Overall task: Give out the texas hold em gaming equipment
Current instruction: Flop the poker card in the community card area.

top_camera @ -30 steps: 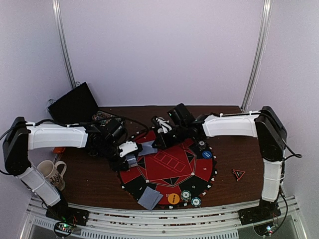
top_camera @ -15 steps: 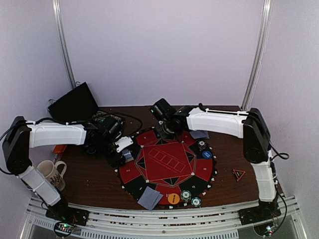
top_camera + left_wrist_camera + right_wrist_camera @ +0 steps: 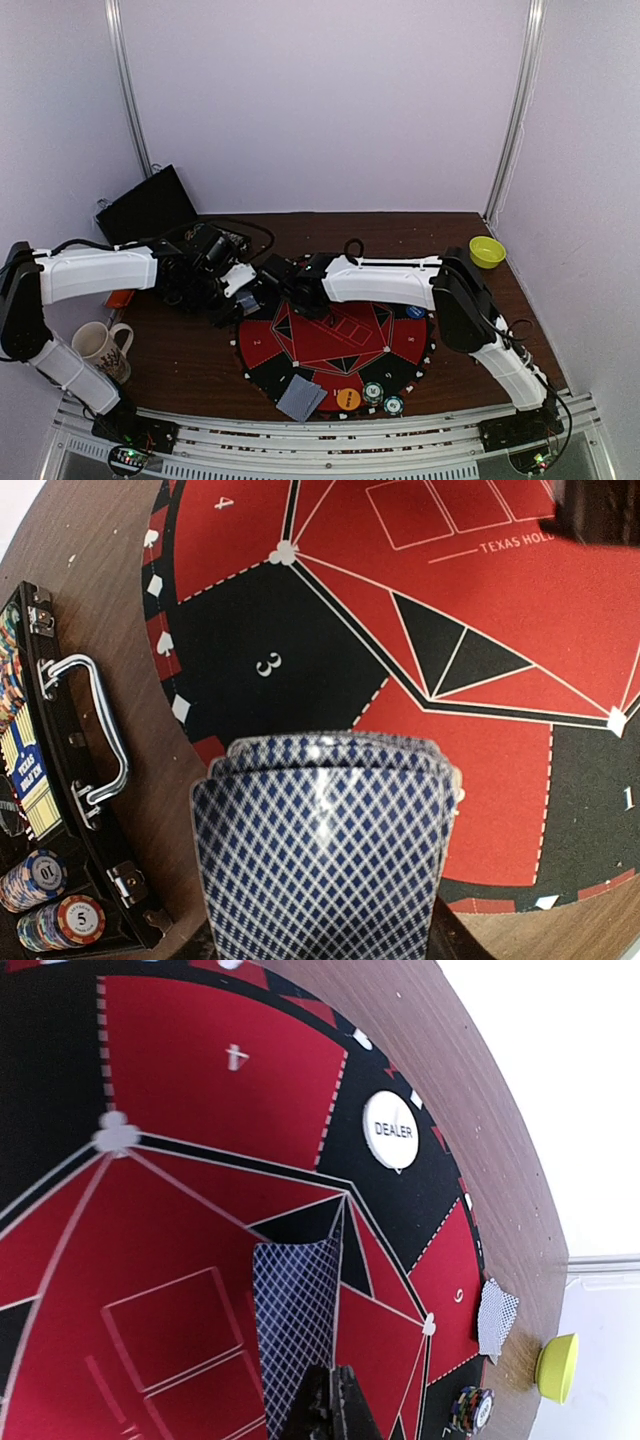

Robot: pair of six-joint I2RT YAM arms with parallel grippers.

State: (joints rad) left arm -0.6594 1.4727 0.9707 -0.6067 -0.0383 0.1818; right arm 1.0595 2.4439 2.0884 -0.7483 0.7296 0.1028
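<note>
Right wrist view: my right gripper (image 3: 328, 1402) is pinched shut on the bottom edge of a single playing card with a blue cross-hatched back (image 3: 295, 1325), which sticks out ahead of my fingers over the middle of the round red-and-black felt poker mat (image 3: 200, 1050). My left gripper (image 3: 250, 292) holds a fanned deck of blue diamond-backed cards (image 3: 320, 850) above the mat's seat 3 side, its fingers hidden beneath. So thin a pinch could let the card twist or drop on the wrong seat. My grippers are near each other, so a bump could spill the fan.
</note>
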